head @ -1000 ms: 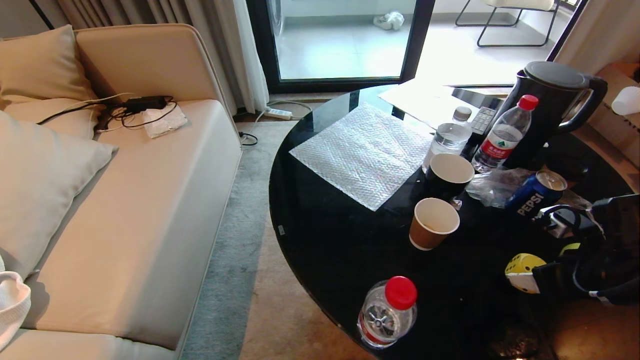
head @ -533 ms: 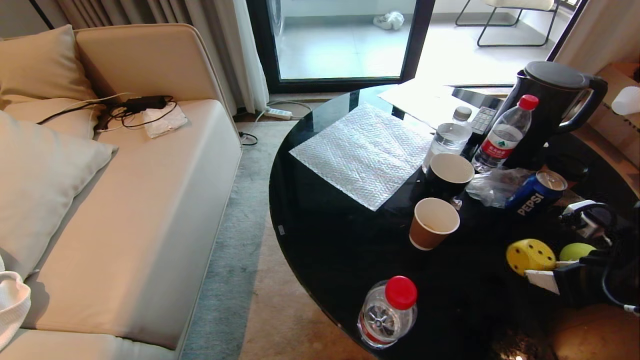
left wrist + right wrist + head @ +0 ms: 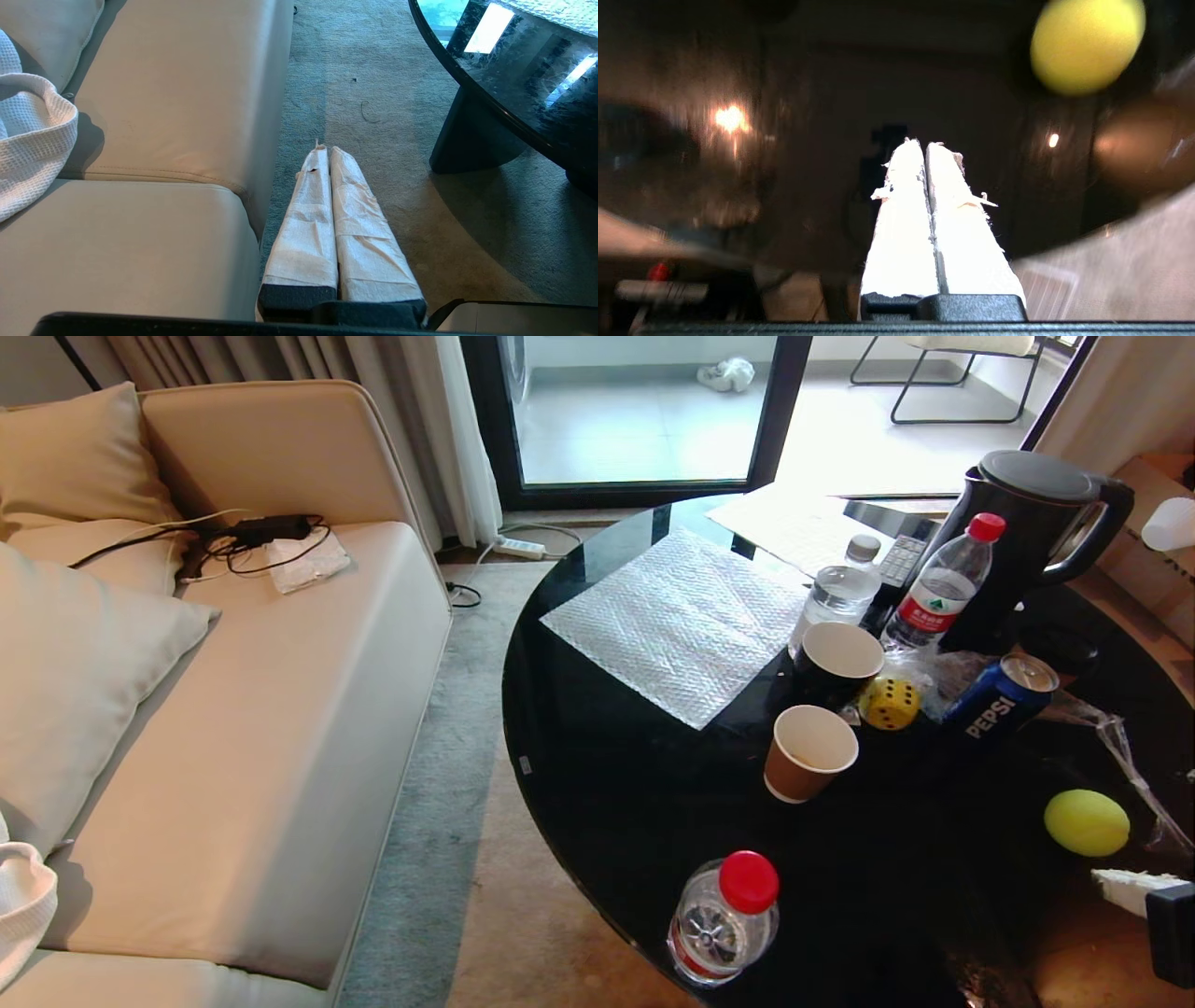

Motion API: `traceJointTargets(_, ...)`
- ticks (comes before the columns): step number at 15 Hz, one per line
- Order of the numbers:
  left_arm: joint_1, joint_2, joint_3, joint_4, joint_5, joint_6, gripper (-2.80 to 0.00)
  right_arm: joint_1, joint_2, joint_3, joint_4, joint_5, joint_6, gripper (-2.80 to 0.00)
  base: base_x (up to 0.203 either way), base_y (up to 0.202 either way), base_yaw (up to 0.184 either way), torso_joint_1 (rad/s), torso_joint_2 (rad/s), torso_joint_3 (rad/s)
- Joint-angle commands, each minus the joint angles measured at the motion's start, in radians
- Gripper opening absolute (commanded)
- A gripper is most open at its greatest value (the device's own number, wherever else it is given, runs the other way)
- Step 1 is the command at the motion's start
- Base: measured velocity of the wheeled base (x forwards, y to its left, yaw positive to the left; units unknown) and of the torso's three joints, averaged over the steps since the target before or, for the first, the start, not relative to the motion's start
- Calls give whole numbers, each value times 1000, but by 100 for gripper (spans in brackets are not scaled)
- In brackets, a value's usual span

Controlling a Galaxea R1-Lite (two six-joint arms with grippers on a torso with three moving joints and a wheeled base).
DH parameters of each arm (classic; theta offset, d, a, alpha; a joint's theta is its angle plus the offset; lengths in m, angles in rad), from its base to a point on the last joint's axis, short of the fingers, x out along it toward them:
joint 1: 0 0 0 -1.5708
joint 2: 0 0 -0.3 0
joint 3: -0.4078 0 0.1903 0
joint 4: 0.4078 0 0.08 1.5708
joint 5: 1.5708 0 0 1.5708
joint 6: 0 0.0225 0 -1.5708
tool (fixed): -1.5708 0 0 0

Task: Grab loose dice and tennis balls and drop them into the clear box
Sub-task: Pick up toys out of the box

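Note:
A yellow die (image 3: 890, 703) lies on the black round table (image 3: 653, 803), wedged between a black cup (image 3: 837, 663) and a Pepsi can (image 3: 999, 700). A tennis ball (image 3: 1086, 822) (image 3: 1087, 44) rests free near the table's right edge. My right gripper (image 3: 1106, 882) (image 3: 924, 142) is at the lower right corner of the head view, just short of the ball, shut and holding nothing. My left gripper (image 3: 325, 148) hangs parked over the carpet between sofa and table, shut and empty. The clear box is out of view.
A brown paper cup (image 3: 810, 751), a red-capped water bottle (image 3: 724, 919) near the front edge, two more bottles and a black kettle (image 3: 1027, 541) crowd the table. Bubble wrap (image 3: 681, 621) lies at the back. The sofa (image 3: 261, 709) stands to the left.
The yellow die left my right gripper and ended up by the black cup. The right gripper pulled back to the lower right and shut, uncovering the tennis ball.

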Motion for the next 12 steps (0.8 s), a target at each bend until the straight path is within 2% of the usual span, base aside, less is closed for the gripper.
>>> traceJointTargets(1,0,0,2,0,0,-1,-280,3,-135,34,52,-8,22,-280,0,0,0,0,0,0)
traceJointTargets(4,0,0,2,0,0,-1,-280,6,-350,86,144,-24,66,-280,0,0,0,0,0,0)
traceJointTargets(9,0,0,2,0,0,-1,-280,7,-372,110,164,-27,78,-280,0,0,0,0,0,0)
traceJointTargets(12,0,0,2,0,0,-1,-280,7,-525,201,164,-24,81,-280,0,0,0,0,0,0)
